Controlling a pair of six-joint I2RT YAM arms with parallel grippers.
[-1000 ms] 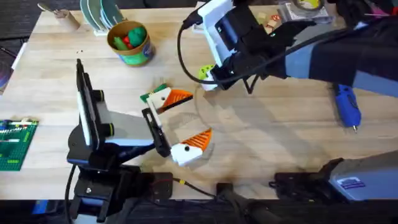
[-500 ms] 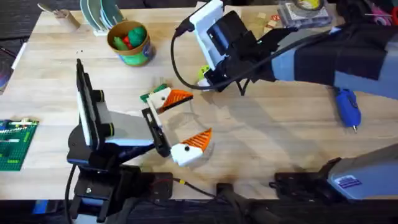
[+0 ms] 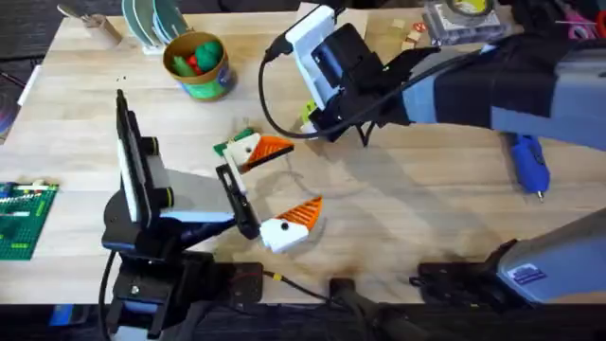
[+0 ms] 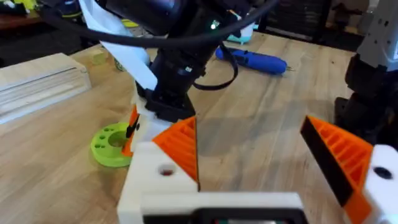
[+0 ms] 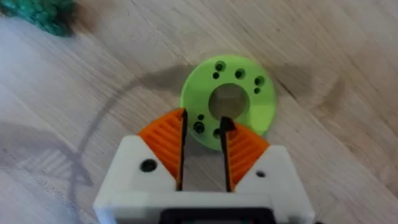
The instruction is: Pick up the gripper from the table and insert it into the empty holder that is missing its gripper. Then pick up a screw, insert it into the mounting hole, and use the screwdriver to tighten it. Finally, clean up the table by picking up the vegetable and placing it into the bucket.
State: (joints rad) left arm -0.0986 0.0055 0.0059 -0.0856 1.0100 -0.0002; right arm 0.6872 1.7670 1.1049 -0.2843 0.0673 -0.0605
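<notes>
Since a second ago the right arm's pincer (image 5: 202, 146) has been creeping left over the bright green ring-shaped plastic disc (image 5: 228, 101) at the desk's (image 3: 426, 189) far middle, fingers slightly parted, gripping nothing. The small green leafy toy vegetable (image 5: 43, 14) is lying just left of it. To grasp well, it should shift leftward, open wider, and descend squarely. The left pincer (image 4: 267, 168) is gaping, empty.

green disc (image 5: 228, 101) under fingers, bare wood around
</notes>
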